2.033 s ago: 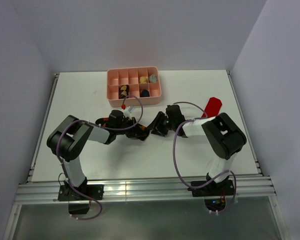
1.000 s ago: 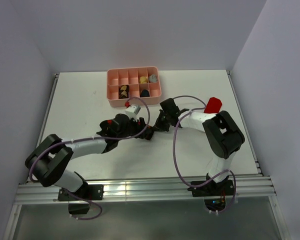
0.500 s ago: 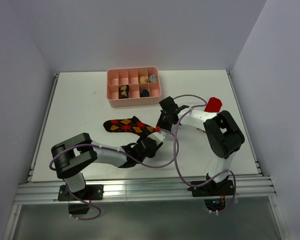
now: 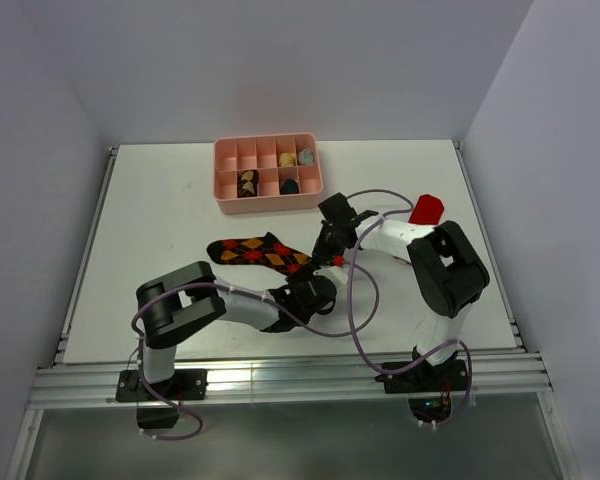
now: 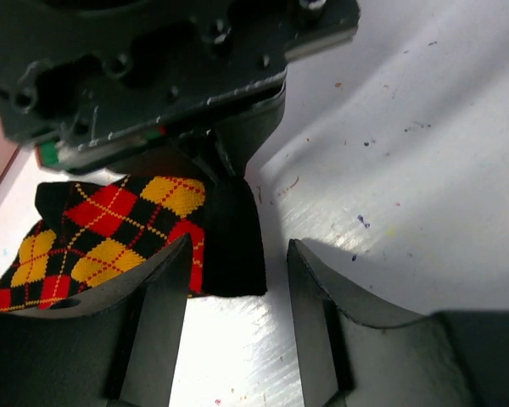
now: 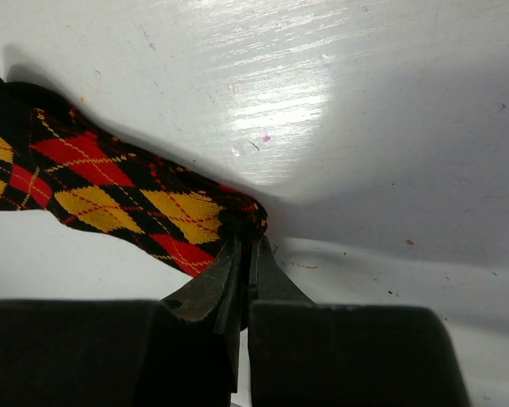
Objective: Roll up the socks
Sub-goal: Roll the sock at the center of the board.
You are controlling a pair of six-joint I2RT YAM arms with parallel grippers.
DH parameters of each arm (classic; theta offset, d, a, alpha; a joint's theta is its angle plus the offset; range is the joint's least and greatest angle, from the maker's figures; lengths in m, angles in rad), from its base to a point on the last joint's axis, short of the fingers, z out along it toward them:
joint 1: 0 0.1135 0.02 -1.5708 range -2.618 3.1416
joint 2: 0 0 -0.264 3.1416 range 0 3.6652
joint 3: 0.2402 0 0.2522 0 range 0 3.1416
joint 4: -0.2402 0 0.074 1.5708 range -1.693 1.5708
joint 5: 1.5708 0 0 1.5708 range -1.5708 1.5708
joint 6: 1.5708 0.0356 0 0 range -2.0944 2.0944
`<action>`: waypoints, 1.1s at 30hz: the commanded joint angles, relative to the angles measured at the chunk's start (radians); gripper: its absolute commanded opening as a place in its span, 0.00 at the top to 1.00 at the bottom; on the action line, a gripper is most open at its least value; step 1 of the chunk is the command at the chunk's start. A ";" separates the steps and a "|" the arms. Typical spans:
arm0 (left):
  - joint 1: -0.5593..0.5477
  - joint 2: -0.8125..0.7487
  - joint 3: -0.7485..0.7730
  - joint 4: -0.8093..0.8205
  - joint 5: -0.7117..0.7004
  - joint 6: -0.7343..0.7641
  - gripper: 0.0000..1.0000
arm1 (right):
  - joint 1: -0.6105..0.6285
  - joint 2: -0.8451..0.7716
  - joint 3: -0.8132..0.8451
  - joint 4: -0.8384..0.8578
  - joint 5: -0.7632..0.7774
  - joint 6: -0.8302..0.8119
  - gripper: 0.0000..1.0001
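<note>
A black sock with red and yellow argyle diamonds (image 4: 258, 250) lies stretched flat across the middle of the table. My right gripper (image 4: 330, 256) is shut on its right end; in the right wrist view the fingertips (image 6: 244, 242) pinch the fabric edge of the sock (image 6: 110, 186). My left gripper (image 4: 315, 290) sits low, just in front of that same end. In the left wrist view its jaws (image 5: 239, 254) stand open, with the sock's black cuff (image 5: 233, 246) on the table between the tips. A plain red sock (image 4: 426, 208) lies at the right.
A pink compartment tray (image 4: 230, 195) stands at the back centre, with small items in several cells. The right gripper's black body (image 5: 153, 76) fills the top of the left wrist view, close to my left fingers. Purple cables loop over both arms.
The sock still lies spread out to the left. My left arm has swung round to the front and moved up to the sock's right end, its jaws narrowing.
</note>
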 commanded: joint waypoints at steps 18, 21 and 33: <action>0.006 0.016 0.041 -0.181 0.082 -0.144 0.99 | -0.007 -0.076 0.022 -0.009 -0.007 -0.011 0.98; 0.035 -0.026 0.022 -0.169 0.156 -0.192 0.99 | -0.019 -0.111 -0.008 0.028 -0.019 0.001 0.85; 0.318 -0.167 -0.094 -0.072 0.676 -0.495 0.99 | -0.079 -0.271 -0.155 0.189 -0.022 0.036 0.54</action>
